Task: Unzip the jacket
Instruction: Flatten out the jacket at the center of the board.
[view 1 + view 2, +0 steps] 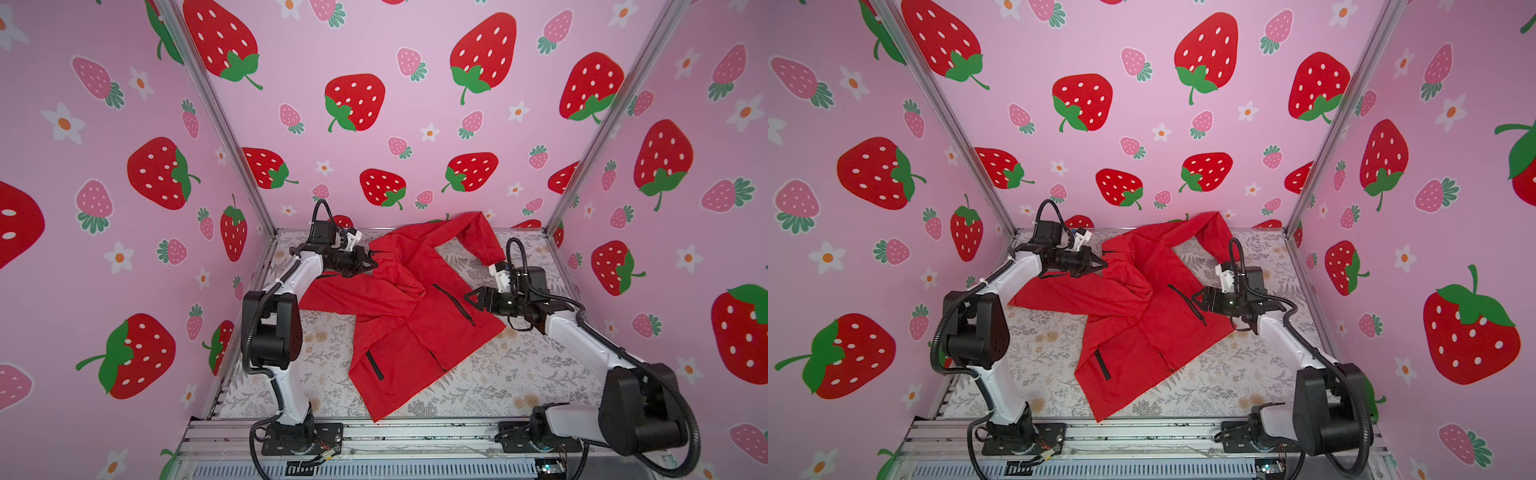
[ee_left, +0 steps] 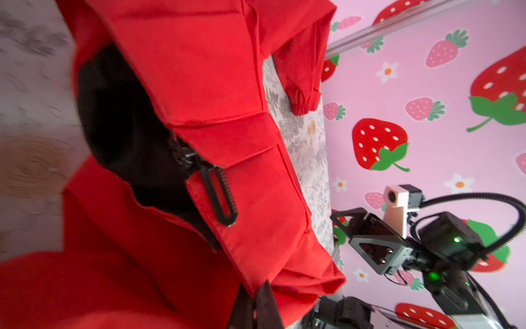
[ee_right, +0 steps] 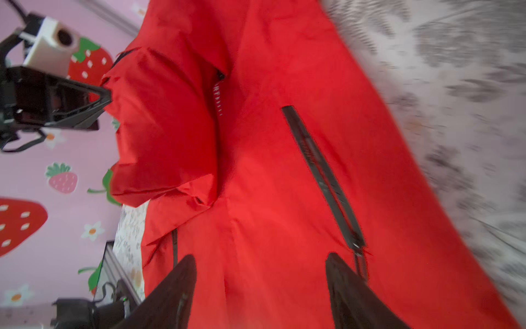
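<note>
The red jacket (image 1: 415, 328) (image 1: 1142, 332) lies crumpled on the floral table, with one sleeve stretched toward the back right corner. My left gripper (image 1: 372, 262) (image 1: 1104, 264) (image 2: 260, 287) is shut on a fold of red fabric at the jacket's upper left edge. In the left wrist view the black lining (image 2: 119, 119) shows, and the black main zipper pull (image 2: 219, 196) lies flat beside it. My right gripper (image 1: 469, 297) (image 1: 1196, 298) (image 3: 260, 256) hovers open over the jacket's right side, next to a black pocket zipper (image 3: 321, 173), with nothing between its fingers.
Pink strawberry-printed walls (image 1: 374, 104) close in the left, back and right sides. The floral table cover (image 1: 498, 386) shows bare in front of and beside the jacket. A metal rail (image 1: 415, 432) with both arm bases runs along the front edge.
</note>
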Available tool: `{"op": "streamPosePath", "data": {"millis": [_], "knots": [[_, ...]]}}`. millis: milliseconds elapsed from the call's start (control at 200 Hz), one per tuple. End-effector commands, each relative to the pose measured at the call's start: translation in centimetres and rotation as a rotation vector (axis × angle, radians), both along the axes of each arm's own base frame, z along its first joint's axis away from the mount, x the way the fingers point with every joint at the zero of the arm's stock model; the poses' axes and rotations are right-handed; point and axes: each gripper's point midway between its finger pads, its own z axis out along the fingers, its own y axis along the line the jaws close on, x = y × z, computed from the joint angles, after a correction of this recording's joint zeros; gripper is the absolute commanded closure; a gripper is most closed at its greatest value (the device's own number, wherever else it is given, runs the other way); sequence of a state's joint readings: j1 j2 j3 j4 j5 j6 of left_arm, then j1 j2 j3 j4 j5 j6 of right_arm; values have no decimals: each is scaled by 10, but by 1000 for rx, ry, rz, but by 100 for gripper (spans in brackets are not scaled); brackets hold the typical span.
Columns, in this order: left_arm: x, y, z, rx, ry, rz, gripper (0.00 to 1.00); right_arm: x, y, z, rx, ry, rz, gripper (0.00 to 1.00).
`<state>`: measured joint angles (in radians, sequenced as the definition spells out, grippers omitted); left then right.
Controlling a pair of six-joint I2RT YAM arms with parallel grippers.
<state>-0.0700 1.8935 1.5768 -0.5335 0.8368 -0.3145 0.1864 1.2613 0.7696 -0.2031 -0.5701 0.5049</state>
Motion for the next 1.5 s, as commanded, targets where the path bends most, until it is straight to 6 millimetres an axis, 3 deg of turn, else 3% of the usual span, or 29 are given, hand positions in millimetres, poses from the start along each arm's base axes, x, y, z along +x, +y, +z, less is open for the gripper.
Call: {"op": "streamPosePath", "data": {"millis": [0, 75, 160, 305, 370, 666, 736, 941, 1496], "knots": [[21, 45, 60, 172, -191, 59, 100, -30, -41, -18, -93, 161, -151, 30], [34, 62, 85, 283, -278, 93, 100, -46, -61, -28, -193, 201, -175, 30], [48, 62, 104, 293, -349, 83, 100, -59, -71, -40, -208, 240, -192, 32], [68, 64, 106, 305, -378, 97, 100, -68, -72, -65, -133, 314, -223, 46], [74, 66, 102, 326, -397, 93, 100, -68, -68, -71, -91, 323, -221, 47], [75, 75, 92, 439, -446, 50, 100, -35, -46, -77, 60, 311, -157, 47], [73, 76, 91, 447, -446, 46, 100, -26, -47, -80, 57, 313, -173, 55], [68, 78, 84, 466, -438, 37, 100, 0, -46, -79, 104, 291, -208, 66], [66, 77, 82, 456, -442, 19, 100, 17, -49, -100, 107, 362, -266, 68]]}}
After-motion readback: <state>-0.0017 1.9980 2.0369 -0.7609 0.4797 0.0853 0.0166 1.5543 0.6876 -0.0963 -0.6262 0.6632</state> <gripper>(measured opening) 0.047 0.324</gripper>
